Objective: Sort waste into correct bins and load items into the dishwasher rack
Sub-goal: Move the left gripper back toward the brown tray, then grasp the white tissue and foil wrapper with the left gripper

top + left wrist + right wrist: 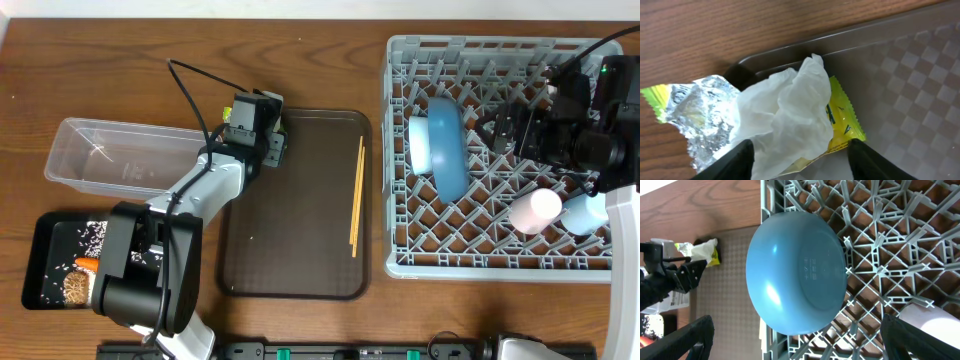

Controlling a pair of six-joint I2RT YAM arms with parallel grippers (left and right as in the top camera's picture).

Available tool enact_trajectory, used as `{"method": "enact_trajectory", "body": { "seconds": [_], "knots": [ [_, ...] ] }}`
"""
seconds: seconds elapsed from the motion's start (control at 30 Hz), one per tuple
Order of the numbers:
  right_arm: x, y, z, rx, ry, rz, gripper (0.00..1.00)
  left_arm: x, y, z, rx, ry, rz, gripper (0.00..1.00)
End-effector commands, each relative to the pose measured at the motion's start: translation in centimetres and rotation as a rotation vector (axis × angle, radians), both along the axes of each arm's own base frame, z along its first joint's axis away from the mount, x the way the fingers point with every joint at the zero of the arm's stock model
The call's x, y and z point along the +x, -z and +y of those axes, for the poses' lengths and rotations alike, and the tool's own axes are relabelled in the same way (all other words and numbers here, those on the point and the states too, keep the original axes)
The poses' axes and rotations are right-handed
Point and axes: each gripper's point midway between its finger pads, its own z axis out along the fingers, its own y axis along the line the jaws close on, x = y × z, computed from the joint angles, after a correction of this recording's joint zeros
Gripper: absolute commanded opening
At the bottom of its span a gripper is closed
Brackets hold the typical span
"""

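Wrapper trouble at the far left corner of the brown serving tray (300, 250): the crumpled wrapper (700, 112) lies across the tray's rim. Its silvery half is out over the wooden table (740, 30), and its yellow-green end is inside on the chequered floor. A white crumpled layer covers its middle, and I cannot tell whether that belongs to it or is a separate scrap. The left gripper (800, 152) hangs right over it, jaws spread, one finger on each side. Only the fingertips show at the bottom edge of the wrist view, so whether they touch the paper is unclear. From overhead the gripper's own body hides nearly all of the wrapper.

The clear tub (110, 160) sits just left of that arm. Nearer the front, the black tray (45, 260) holds scattered rice grains (93, 233), the carrot (87, 264) and a brown lump (78, 288), its right side screened by the arm's base. The chopsticks (355, 195) lie side by side along the right of the serving tray.

In the rack (480, 266), the blue plate (797, 275) stands on edge with its underside toward the right wrist camera. The white bowl (418, 140) is against its left face, mostly hidden behind it. The right gripper (797, 322) hovers to the plate's right, fingers wide apart and grasping nothing. The pink cup (535, 210) and light blue cup (585, 212) sit side by side near the rack's front right corner, the blue one partly under the right arm.
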Motion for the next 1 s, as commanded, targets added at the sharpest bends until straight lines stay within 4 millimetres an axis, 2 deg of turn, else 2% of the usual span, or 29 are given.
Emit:
{"method": "enact_trajectory", "body": {
  "seconds": [0.0,0.07,0.17,0.37,0.4,0.47,0.53,0.57,0.63,0.7,0.77,0.87,0.97],
  "knots": [
    [-0.1,-0.2,0.3,0.001,0.0,-0.004,0.99,0.2,-0.2,0.4,0.018,-0.008,-0.007,0.5],
    [0.0,-0.2,0.3,0.001,0.0,-0.004,0.99,0.1,-0.1,0.4,0.019,-0.007,-0.002,0.43],
    [-0.1,-0.2,0.3,0.001,0.0,-0.004,0.99,0.0,0.3,0.7,0.024,-0.012,0.01,0.43],
    [-0.3,-0.1,0.3,0.003,0.0,0.007,0.99,0.8,1.3,1.4,0.022,-0.029,-0.001,0.43],
    [-0.3,-0.1,0.3,0.002,0.0,0.008,0.99,0.8,1.6,1.3,0.02,-0.026,0.005,0.4],
    [-0.3,-0.1,0.3,0.002,0.0,0.009,0.99,0.6,1.7,0.8,0.0,-0.017,0.015,0.26],
    [-0.3,0.0,0.3,0.002,0.0,0.009,0.99,0.4,1.6,-0.3,-0.046,0.021,0.023,0.2],
    [-0.3,-0.1,0.3,0.002,0.0,0.009,0.99,0.3,1.5,-0.5,-0.055,0.029,0.025,0.13],
    [-0.3,0.0,0.3,0.003,0.0,0.01,0.99,0.0,1.1,-0.7,-0.062,0.028,0.029,0.06],
    [-0.4,0.0,0.3,0.002,0.0,0.011,0.99,-0.3,-0.3,-0.8,-0.085,0.008,0.025,0.06],
    [-0.4,0.0,0.3,0.002,0.0,0.011,0.99,-0.8,-2.4,-0.7,-0.103,-0.006,0.006,0.06],
    [-0.4,0.0,0.3,0.002,0.0,0.01,0.99,-2.0,-6.7,-0.4,-0.135,-0.03,-0.041,0.06],
    [-0.3,-0.1,0.3,0.002,0.0,0.007,0.99,-3.5,-10.7,0.7,-0.128,-0.05,-0.099,0.06]
  ]
}}
